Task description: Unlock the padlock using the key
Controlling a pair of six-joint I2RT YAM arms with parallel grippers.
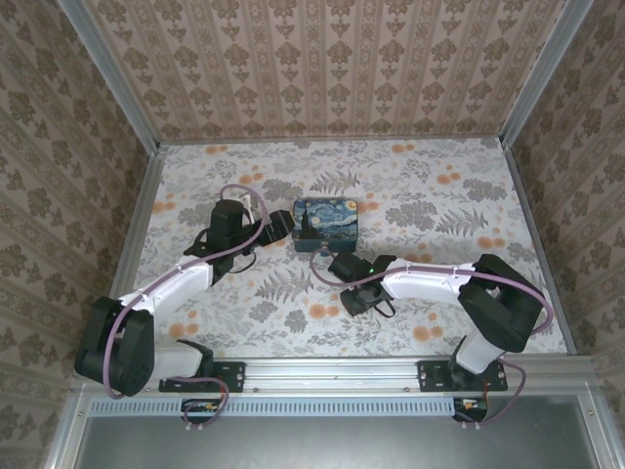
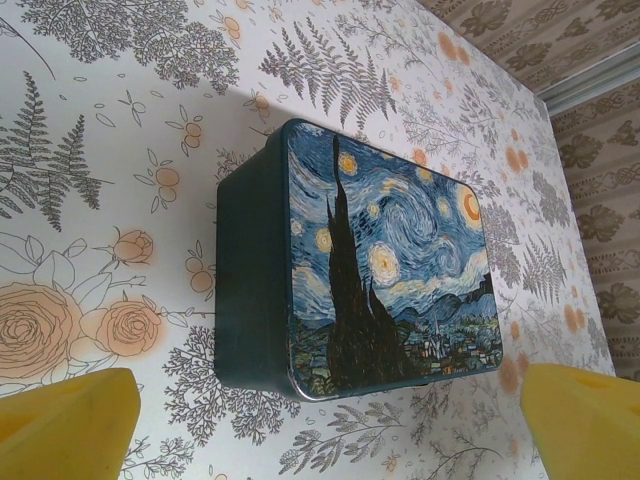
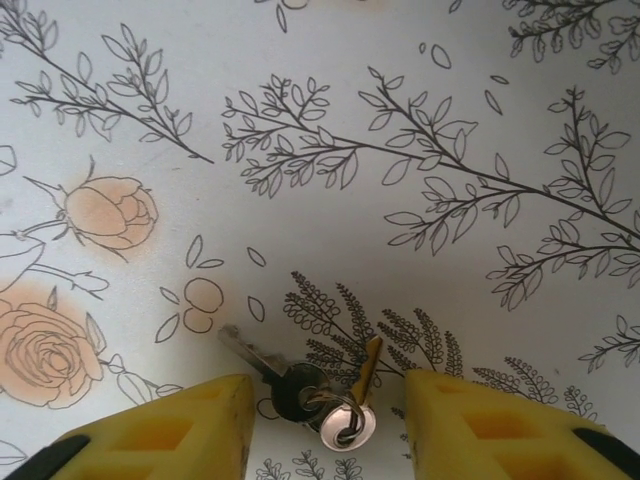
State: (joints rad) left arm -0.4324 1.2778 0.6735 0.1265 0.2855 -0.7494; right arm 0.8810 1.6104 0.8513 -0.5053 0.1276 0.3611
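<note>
The key [image 3: 262,362] lies flat on the floral tabletop, its dark head joined by a small ring to a second key [image 3: 362,372] with a brassy blade and a shiny round head. My right gripper [image 3: 325,400] hangs low over them, open, its yellow fingers [image 3: 195,425] on either side of the pair with gaps and no contact. From above, the right gripper [image 1: 357,296] sits just in front of the painted tin. My left gripper [image 1: 283,230] is wide open at the tin's left side, and the left gripper [image 2: 325,425] holds nothing. The padlock hangs at the tin's front, small and partly hidden.
A blue-and-yellow painted tin box [image 1: 327,222] stands mid-table between the two grippers; the tin box [image 2: 380,270] lies straight ahead of the left fingers. Patterned walls [image 1: 322,68] enclose the table on three sides. A metal rail [image 1: 332,371] runs along the near edge.
</note>
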